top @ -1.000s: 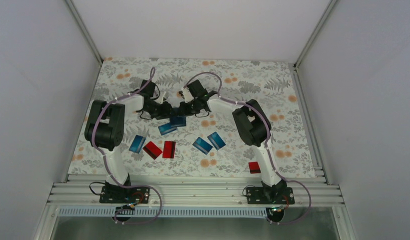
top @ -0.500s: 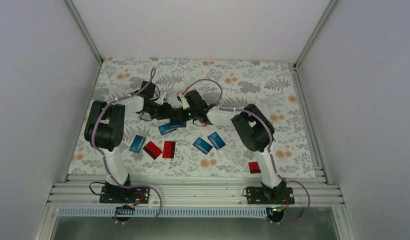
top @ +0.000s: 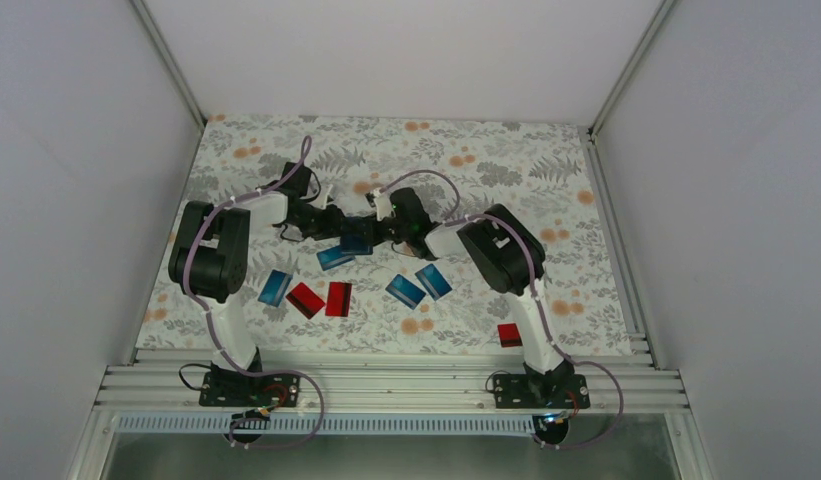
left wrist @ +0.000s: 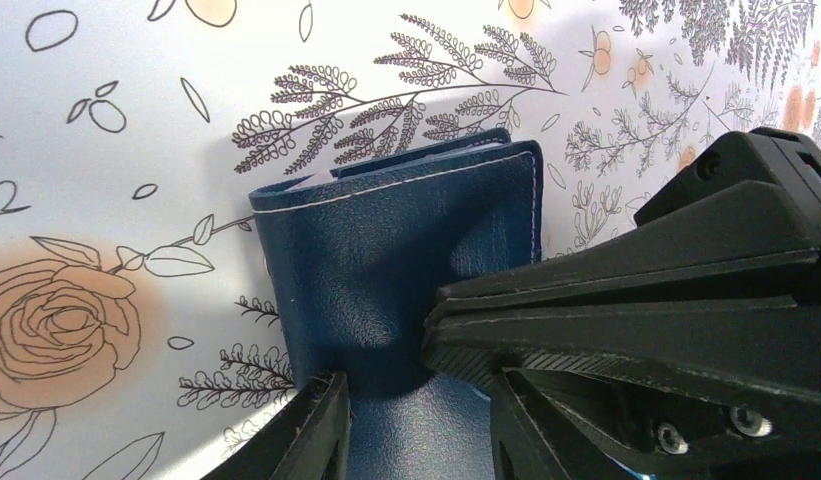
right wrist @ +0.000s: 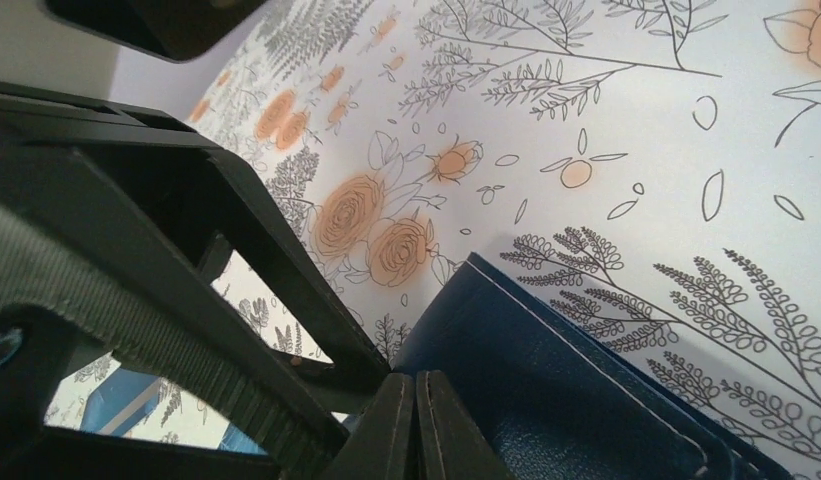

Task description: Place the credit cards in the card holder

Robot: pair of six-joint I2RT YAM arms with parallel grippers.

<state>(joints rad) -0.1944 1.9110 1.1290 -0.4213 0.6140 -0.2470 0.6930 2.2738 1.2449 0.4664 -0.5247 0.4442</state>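
Note:
The dark navy card holder (left wrist: 406,250) lies folded on the flowered cloth. My left gripper (left wrist: 418,425) is part open at its near end, one finger on each side. My right gripper (right wrist: 416,390) is shut, with nothing between its fingers. Its tip rests against the holder's cover (right wrist: 546,380), beside the left fingers. From above, the left gripper (top: 336,220) and the right gripper (top: 372,228) meet mid-table and mostly hide the holder. Several credit cards lie loose nearer the arms: blue (top: 276,288), red (top: 306,300), red (top: 338,298), blue (top: 406,291), blue (top: 433,281).
Another blue card (top: 357,243) lies just under the two grippers, and a red one (top: 509,335) sits by the right arm's base. Grey walls close in the cloth (top: 506,150) on the left, right and far sides. An aluminium rail (top: 386,380) runs along the near edge.
My right gripper has sunk a little and turned, staying at the card holder and against the left fingers. The left gripper has kept its place on the holder. The cards have not moved.

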